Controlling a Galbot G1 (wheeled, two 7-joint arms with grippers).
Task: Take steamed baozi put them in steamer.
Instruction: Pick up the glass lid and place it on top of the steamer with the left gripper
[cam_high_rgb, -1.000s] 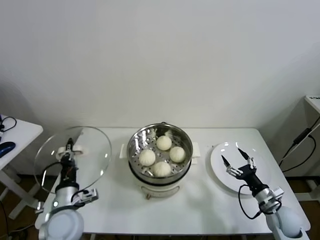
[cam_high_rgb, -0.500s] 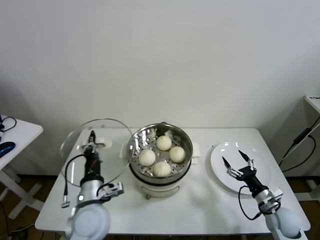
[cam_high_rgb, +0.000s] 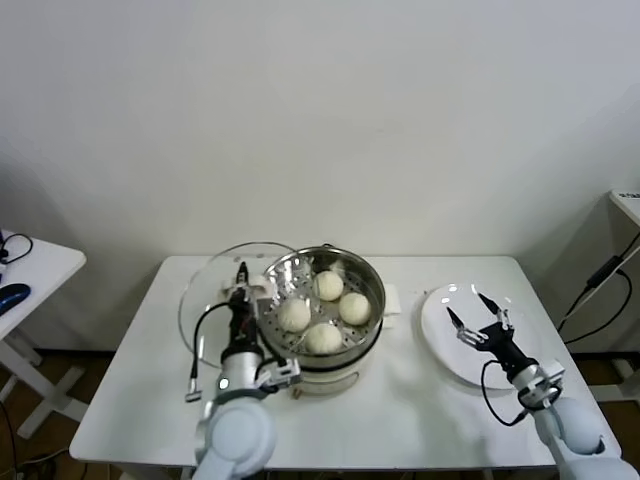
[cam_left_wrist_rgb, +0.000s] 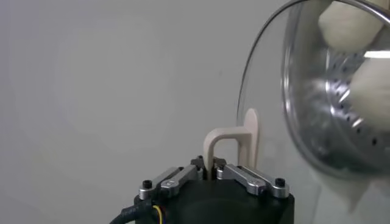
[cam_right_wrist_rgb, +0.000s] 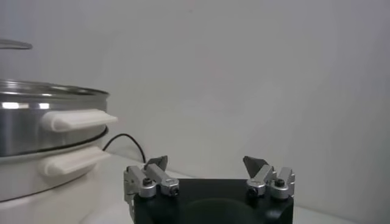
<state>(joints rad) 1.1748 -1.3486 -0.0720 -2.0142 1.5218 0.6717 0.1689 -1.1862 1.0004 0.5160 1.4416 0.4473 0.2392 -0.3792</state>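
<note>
The white table (cam_high_rgb: 430, 420) takes up most of the scene, with the steamer (cam_high_rgb: 320, 345) standing at its centre, a shiny steel pot on a white base, its side handles sticking out at 3 and 9 o'clock. Inside, on the perforated tray, sit all four steamed baozi (cam_high_rgb: 324, 338), cream-white and smooth: one toward 12 o'clock, one at 3, one at 6 and one at 9, each just beside its neighbours.

At 9 o'clock from the steamer, the glass lid (cam_high_rgb: 215, 290) is held up roughly level, its rim overlapping the pot's left rim in the head view. The left gripper (cam_high_rgb: 241, 291) is clamped tight on the lid's pale loop handle (cam_left_wrist_rgb: 234, 137); in the left wrist view the two fingers pinch the base of that loop, and the steamer's tray and two buns show through the glass.

At 3 o'clock from the steamer, well apart from it, lies the flat white plate (cam_high_rgb: 440, 345). The right gripper (cam_high_rgb: 477, 311) hangs over the plate with its fingers spread wide and nothing between them; the right wrist view shows the same wide gap, with the steamer's handles off to the side.
</note>
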